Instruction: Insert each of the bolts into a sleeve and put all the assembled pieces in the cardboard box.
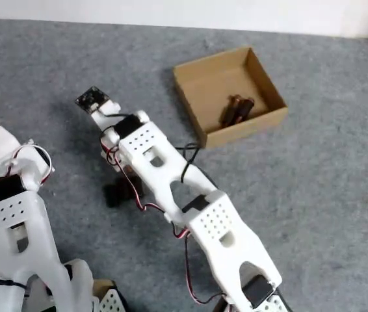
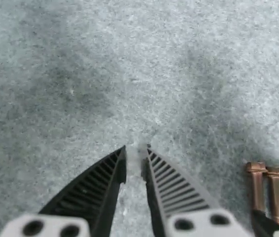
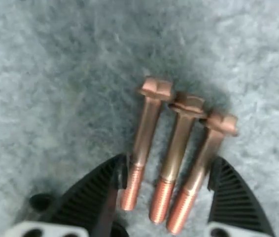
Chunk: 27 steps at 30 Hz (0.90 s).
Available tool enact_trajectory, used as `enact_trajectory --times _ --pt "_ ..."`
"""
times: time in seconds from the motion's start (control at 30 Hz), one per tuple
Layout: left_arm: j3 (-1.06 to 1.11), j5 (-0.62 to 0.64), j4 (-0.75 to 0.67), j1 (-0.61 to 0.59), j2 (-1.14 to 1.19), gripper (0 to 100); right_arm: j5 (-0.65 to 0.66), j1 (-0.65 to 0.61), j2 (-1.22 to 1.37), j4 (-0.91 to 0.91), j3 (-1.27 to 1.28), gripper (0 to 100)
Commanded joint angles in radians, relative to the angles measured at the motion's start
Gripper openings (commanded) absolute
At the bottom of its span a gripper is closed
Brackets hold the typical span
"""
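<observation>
- Between the spread jaws of the right tool (image 3: 169,160) lie 3 bolts (image 3: 179,153), flat on the grey table (image 1: 314,208). They sit side by side, and neighbours are touching or nearly so.
- That tool is partly open and grips nothing. 1 jaw stands just beside each outer bolt, so all 3 shanks sit inside the gap.
- Off to the side, the left tool (image 2: 135,150) hangs over bare table with its jaws almost closed on nothing, a thin slit between them. The bolts lie near it, to one side.
- The cardboard box (image 1: 242,133) sits well apart from the bolts. A few dark assembled pieces (image 1: 236,110) lie together inside it.
- Risk, as I judge it: closing from this stance would squeeze all 3 bolts at once. The round shanks could ride over each other or squirt out, or 2 could lift together when only 1 is wanted.
- A second risk is that the jaws sit over the threaded ends rather than mid-shank. A bolt pinched there would probably hang head-heavy and could tip or slip during the carry.
- Heading: each bolt's long axis runs along the tool's reach. The flanged hex heads point away from the right tool and the threaded tips point back toward its base.
- The 3 axes are nearly parallel but fan a little, and the heads are stepped rather than level with each other.
</observation>
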Motion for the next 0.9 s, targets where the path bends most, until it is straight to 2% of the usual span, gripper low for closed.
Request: enact_trajectory --times 0.0,0.33,0.5,0.73,0.87 --pt "-0.050 0.005 0.003 0.013 -0.001 7 -0.069 0.019 -0.001 0.007 -0.042 24.2" --pt "-0.048 0.003 0.003 0.013 -0.001 7 -0.080 0.050 0.002 -0.001 -0.042 24.2" --pt "-0.048 0.000 0.003 0.024 -0.001 7 -0.173 0.050 -0.002 -0.036 -0.042 24.2" --pt "-0.048 0.000 0.003 0.025 -0.001 7 -0.181 0.058 -0.007 -0.030 -0.042 24.2" --pt "-0.048 0.000 0.003 0.025 -0.001 7 -0.282 0.097 -0.051 -0.030 -0.036 24.2"
